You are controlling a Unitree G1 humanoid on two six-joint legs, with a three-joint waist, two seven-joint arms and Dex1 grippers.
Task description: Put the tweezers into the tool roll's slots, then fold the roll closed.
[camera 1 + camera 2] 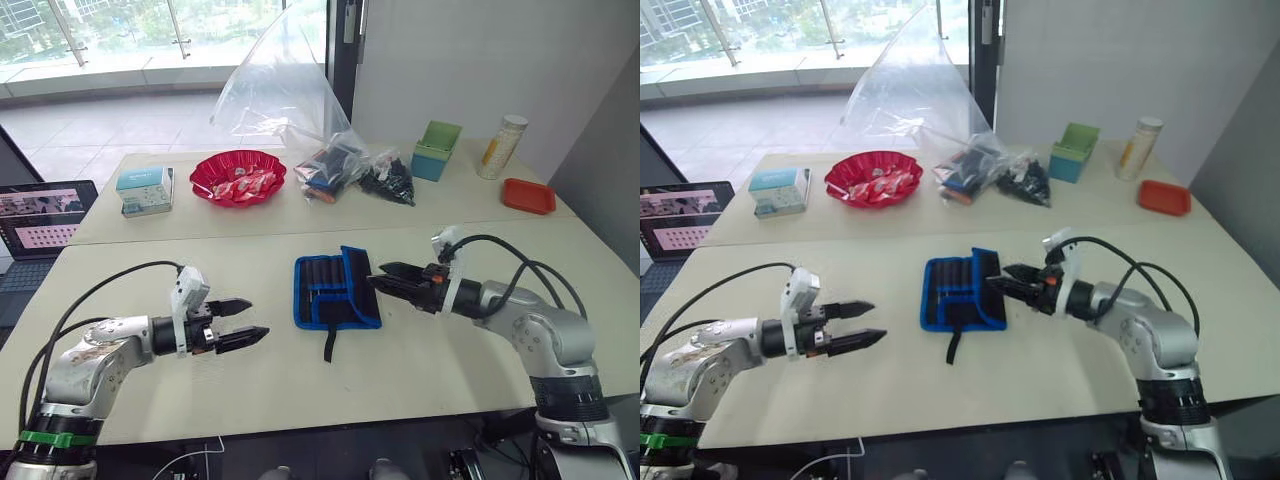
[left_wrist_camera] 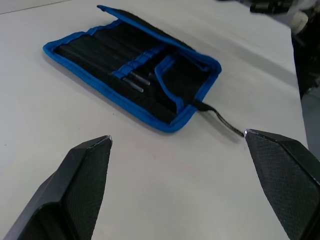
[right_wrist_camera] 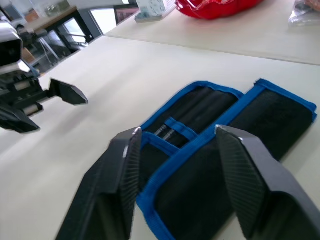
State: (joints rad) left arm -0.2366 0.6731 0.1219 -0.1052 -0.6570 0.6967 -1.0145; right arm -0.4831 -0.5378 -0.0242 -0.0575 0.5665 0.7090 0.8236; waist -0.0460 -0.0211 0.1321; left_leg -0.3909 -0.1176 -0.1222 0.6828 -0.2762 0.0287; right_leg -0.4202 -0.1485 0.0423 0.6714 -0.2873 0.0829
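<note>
— Fabric of the tool roll [image 1: 335, 291] looks soft and light; where does it lie?

— Mid-table, well back from the front edge, tweezers [image 2: 131, 80] already in the slots [image 2: 112, 55]. Right gripper [image 1: 385, 277], jaws apart, is at its blue-trimmed flap, a good hold. Left gripper [image 1: 243, 323] waits open, well apart.

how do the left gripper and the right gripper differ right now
The left gripper hangs over bare table, well away from the tool roll; the right gripper sits at the roll's edge, fingers over its raised flap. The left's fingers spread wider than the right's. Both are open and hold nothing.
</note>
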